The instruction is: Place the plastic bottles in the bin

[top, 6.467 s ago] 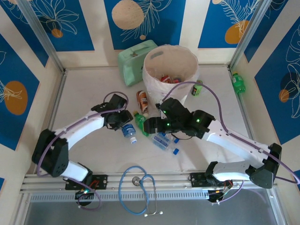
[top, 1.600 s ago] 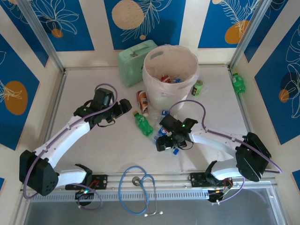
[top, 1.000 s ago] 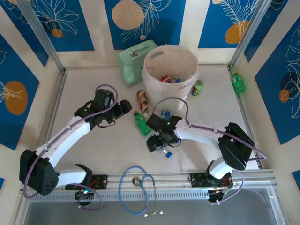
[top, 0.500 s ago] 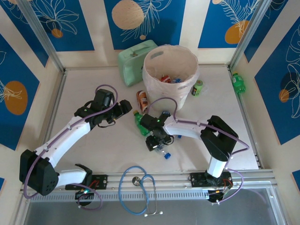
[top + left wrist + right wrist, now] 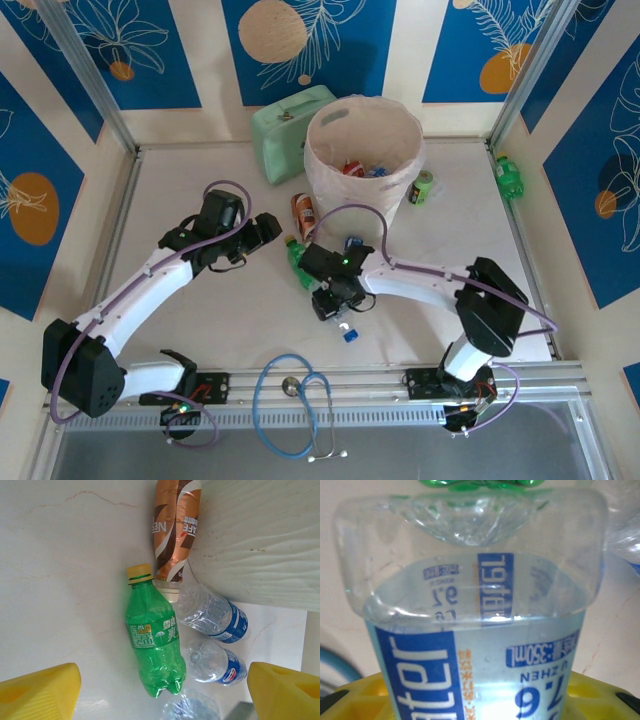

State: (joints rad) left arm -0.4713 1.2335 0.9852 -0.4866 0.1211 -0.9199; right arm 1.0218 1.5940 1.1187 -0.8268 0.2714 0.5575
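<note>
The left gripper hangs over the table, left of the bottles. Its yellow fingers are wide apart and hold nothing. Under it lie four bottles, close together.

The green bottle lies flat on its side with a yellow cap. The brown bottle lies next to it, right up against the bin. Their two caps are just beside each other. To the right of the green bottle lie two other clear bottles with blue labels, one beside the other.

The right gripper is low at the table, just by the bottom end of the green bottle. It is squeezed around a clear bottle with a blue label. The blue cap sticks out of the gripper toward the near edge.

The bin stands at the back of the table, a bit right of the middle. Red and blue bits of bottles show inside it. A mint case touches its left side. A small can stands by its right side. One more green bottle lies far off at the right edge of the table.
</note>
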